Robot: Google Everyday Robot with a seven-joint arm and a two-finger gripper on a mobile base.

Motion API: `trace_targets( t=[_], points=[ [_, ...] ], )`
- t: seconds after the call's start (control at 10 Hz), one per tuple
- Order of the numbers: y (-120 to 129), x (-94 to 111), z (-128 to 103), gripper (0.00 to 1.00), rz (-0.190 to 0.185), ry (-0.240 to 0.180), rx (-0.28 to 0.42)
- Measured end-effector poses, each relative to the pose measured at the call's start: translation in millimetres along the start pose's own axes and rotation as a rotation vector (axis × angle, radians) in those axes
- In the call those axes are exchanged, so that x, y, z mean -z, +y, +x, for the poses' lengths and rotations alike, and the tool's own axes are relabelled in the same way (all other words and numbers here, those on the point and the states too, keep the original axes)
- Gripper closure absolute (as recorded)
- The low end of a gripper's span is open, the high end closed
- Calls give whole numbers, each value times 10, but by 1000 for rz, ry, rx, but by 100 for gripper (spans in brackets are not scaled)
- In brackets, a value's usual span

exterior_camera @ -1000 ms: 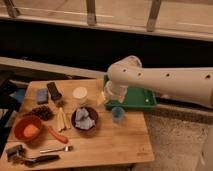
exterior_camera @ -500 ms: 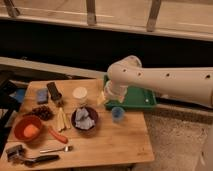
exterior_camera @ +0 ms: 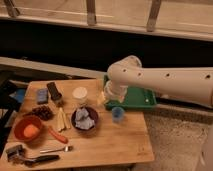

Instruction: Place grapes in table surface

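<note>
Plainly, grapes [exterior_camera: 44,112] well apart from the spread-open pincer [exterior_camera: 109,98] at the edge of the green tray [exterior_camera: 142,103].

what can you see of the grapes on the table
The grapes are a small bumpy cluster of dark, near-black berries lying on the wooden table surface at its left side, just beyond the orange bowl and left of the pale yellow sticks. Nothing grips them; the gripper hangs far right, at the edge of the green tray.
</note>
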Motion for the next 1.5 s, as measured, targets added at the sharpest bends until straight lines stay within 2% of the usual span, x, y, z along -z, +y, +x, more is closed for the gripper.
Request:
trace_targets(
  t=[0.6,0.8,1.1,1.3,1.5],
  points=[
    [1,3,-1,28,1,1,-1],
    [20,18,-12,28,18,5,16],
    [445,-43,-182,28,38,12,133],
    [925,-156,-382,28,34,8,201],
    [1393,-264,-553,28,14,-4,242]
  ],
)
